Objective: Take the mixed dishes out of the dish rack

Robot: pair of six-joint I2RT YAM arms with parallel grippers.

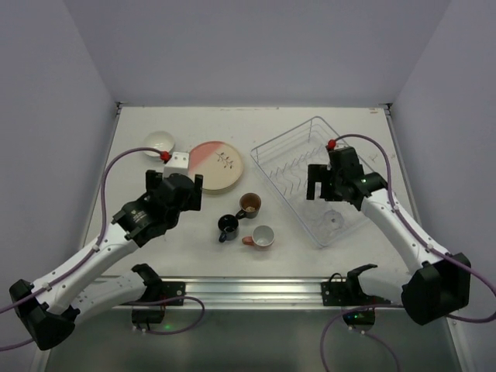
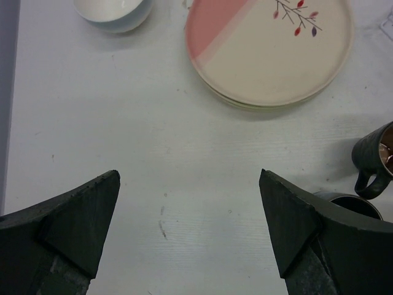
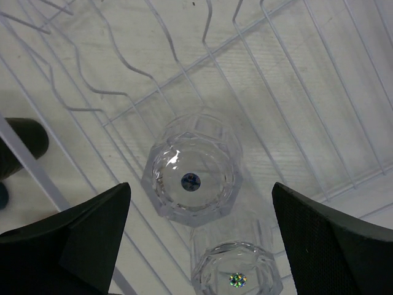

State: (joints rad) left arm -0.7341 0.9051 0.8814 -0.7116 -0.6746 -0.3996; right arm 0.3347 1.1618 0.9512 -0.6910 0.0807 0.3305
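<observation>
A white table (image 1: 194, 256) between pale grey walls. The right pincer (image 3: 201, 190) gapes wide above the rack (image 1: 298, 155). A glass (image 3: 191, 166) stands in the rack straight below its gap, and a second glass (image 3: 232, 270) just in front of that. The left pincer (image 2: 188, 184) is equally wide over bare table, with plates (image 2: 270, 49) ahead to its right, the bowl (image 2: 113, 9) ahead-left and the cups (image 1: 249, 204) off right.
</observation>
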